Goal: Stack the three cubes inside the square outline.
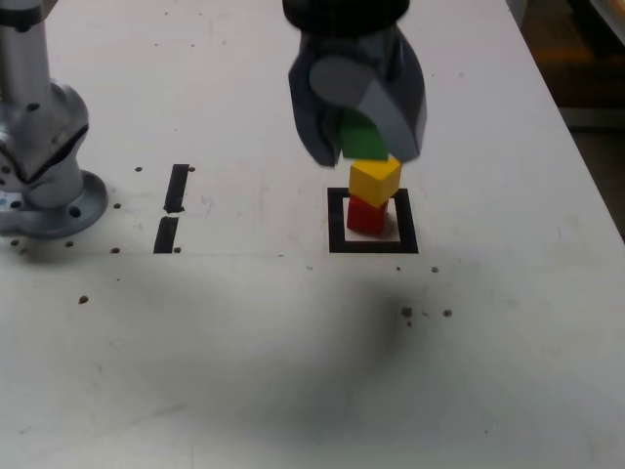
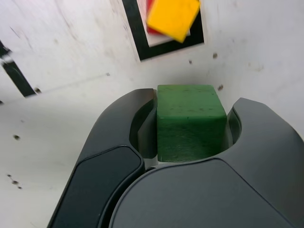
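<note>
Gripper (image 1: pixel 363 137) points down, clamping green cube (image 1: pixel 363 140), seemingly above yellow cube (image 1: pixel 375 181).

The hand (image 1: pixel 363 147) points downward, its jaws clamped on the green cube (image 2: pixel 190 122).

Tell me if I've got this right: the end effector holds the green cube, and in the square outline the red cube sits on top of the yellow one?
Not quite. The exterior view shows the yellow cube on top of the red cube in the square outline. The end effector does hold the green cube.
</note>
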Action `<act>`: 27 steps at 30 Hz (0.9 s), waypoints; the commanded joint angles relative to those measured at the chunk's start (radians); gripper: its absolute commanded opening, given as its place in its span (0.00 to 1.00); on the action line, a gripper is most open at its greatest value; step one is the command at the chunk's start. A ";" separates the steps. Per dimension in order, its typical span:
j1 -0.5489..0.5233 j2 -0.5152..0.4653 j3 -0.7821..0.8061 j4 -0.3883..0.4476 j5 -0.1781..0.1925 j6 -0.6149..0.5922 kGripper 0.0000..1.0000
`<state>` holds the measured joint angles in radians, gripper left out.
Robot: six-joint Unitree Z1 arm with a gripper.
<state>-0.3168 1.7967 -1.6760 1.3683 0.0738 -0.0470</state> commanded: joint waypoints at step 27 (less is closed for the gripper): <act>0.200 0.088 0.056 -0.095 -0.042 0.352 0.36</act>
<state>-0.1206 1.8818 -1.6270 1.2798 0.0304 0.3032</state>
